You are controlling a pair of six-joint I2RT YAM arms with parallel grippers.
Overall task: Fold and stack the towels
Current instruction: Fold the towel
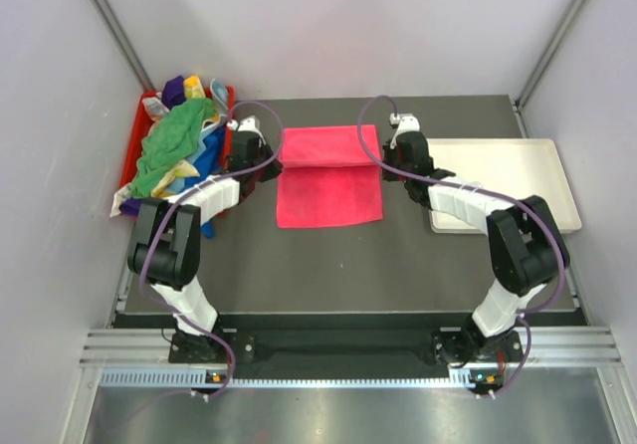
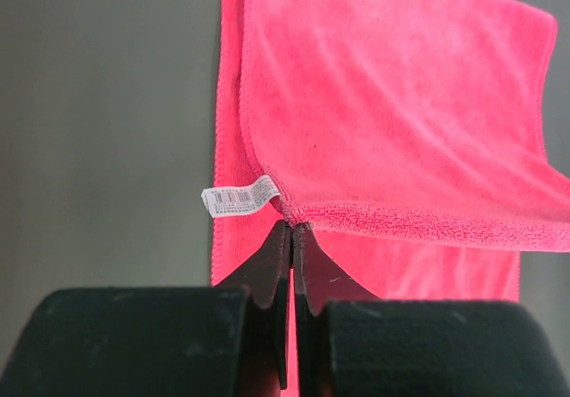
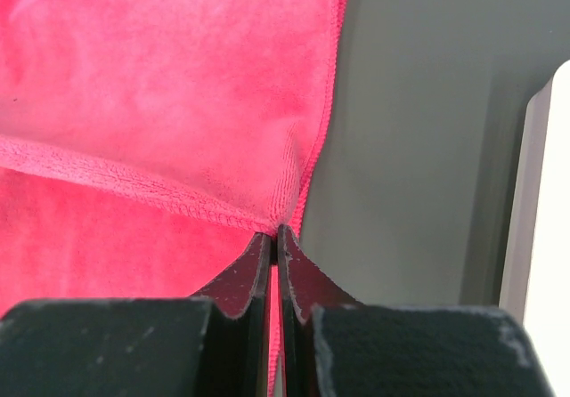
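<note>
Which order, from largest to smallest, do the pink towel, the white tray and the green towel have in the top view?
1. white tray: widest, though the right arm covers one corner.
2. pink towel: partly folded over, close behind.
3. green towel: crumpled, clearly smallest.

Even overhead light, soft shadows; wrist views blur near black foreground.
</note>
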